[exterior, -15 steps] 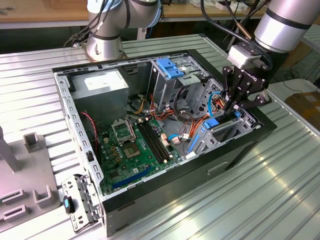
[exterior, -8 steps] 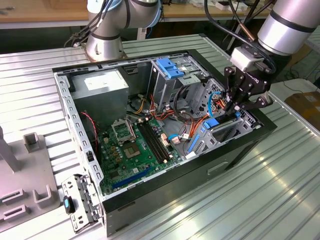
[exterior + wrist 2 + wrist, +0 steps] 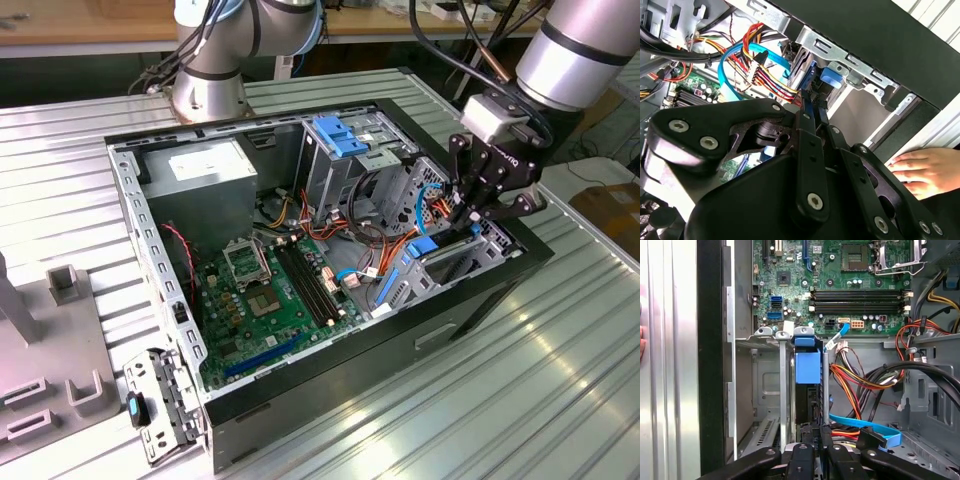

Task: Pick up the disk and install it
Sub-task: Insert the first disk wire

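Note:
The disk (image 3: 807,367) stands on edge in the drive bay at the open computer case's (image 3: 480,300) corner on the exterior view's right. Its bright blue carrier handle (image 3: 830,77) points toward the motherboard. In the exterior view it is a blue patch (image 3: 422,246) just below the gripper. My gripper (image 3: 462,215) reaches down into the bay from above. Its black fingers sit close together on the disk's near edge in both wrist views, gripper (image 3: 817,432) and gripper (image 3: 809,102), so it is shut on the disk.
The bay's metal walls (image 3: 782,390) press close on one side of the disk; a flat blue cable (image 3: 865,425) and orange-red wire bundles (image 3: 855,380) crowd the other. A person's hand (image 3: 925,170) rests outside the case. A second arm's base (image 3: 210,80) stands behind the case.

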`<state>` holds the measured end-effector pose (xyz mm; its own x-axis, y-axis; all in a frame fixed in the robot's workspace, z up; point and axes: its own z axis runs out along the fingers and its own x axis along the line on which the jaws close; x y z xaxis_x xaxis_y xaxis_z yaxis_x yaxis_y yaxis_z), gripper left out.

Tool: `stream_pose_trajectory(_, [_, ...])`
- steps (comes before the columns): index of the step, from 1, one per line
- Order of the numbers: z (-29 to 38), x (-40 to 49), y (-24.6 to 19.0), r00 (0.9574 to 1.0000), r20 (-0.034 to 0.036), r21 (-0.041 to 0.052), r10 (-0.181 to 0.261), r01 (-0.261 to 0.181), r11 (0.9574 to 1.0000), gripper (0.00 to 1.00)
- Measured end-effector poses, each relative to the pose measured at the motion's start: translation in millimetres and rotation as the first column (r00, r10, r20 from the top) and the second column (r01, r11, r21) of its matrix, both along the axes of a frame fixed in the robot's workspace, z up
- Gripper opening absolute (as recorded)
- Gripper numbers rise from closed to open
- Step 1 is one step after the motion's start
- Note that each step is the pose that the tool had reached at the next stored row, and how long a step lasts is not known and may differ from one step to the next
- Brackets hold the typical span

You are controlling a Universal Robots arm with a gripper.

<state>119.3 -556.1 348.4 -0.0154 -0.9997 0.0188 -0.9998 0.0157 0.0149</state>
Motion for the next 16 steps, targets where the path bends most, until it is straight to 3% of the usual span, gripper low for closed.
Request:
stream_pose_trajectory(9, [2.3, -0.3, 0.1, 1.0, 0.0001, -0.0049, 0.0, 0.0, 1.0, 0.16])
stream_pose_trajectory(16, [-0.5, -0.4, 0.1, 1.0, 0.0001, -0.0048, 0.001, -0.001, 1.0, 0.16])
